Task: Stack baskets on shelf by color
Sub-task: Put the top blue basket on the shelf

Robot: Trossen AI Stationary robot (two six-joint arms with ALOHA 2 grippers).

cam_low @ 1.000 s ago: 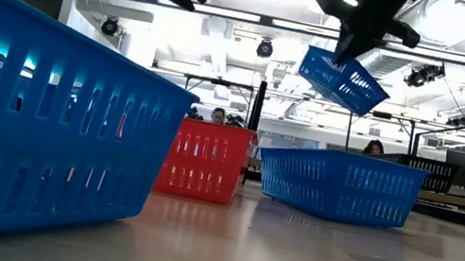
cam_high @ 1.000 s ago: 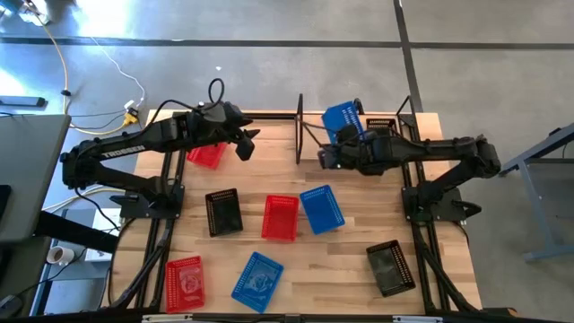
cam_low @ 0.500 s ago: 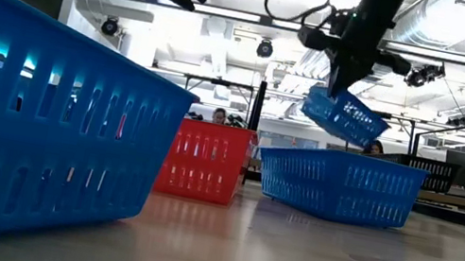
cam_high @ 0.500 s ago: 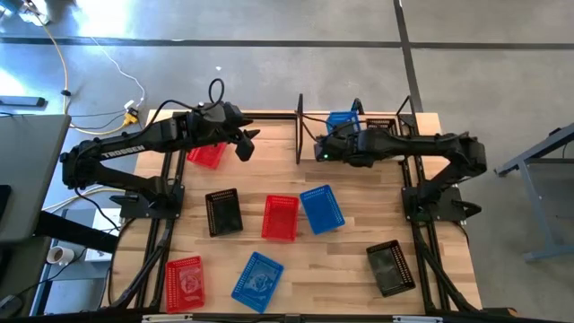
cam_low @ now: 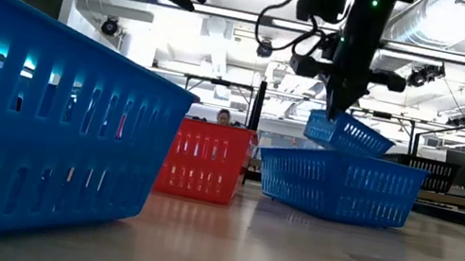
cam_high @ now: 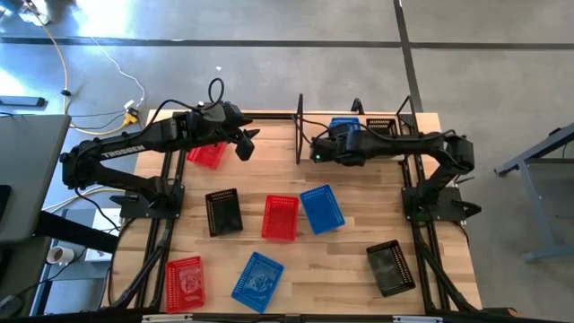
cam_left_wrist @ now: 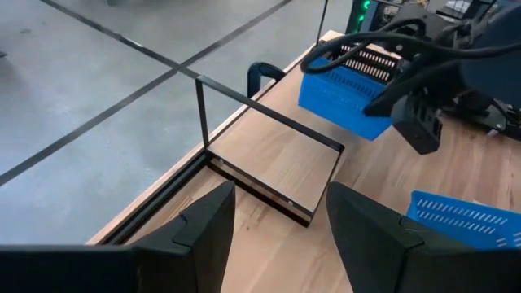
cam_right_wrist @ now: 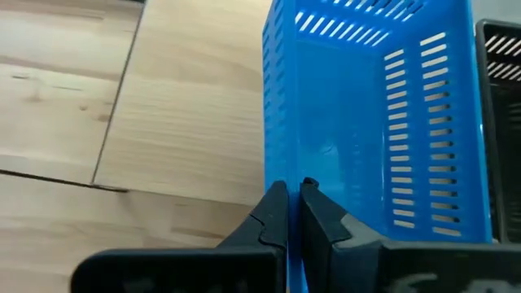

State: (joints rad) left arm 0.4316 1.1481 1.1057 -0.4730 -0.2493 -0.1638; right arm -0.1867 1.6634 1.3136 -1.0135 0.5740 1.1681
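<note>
Right gripper [cam_right_wrist: 293, 199]: I had its fingers clamped on the near wall of a blue basket [cam_high: 344, 128].
Blue basket: it sat lower and more level than a second before, tilted over the shelf [cam_high: 300, 130], just beside a black basket [cam_high: 380, 126].
Left gripper [cam_left_wrist: 281, 212]: I kept it spread open and unmoved, facing the shelf.
Table [cam_high: 350, 269]: the other baskets lay where they were.

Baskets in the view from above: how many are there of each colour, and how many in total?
Red baskets: 3
Blue baskets: 3
Black baskets: 3
Total: 9
</note>
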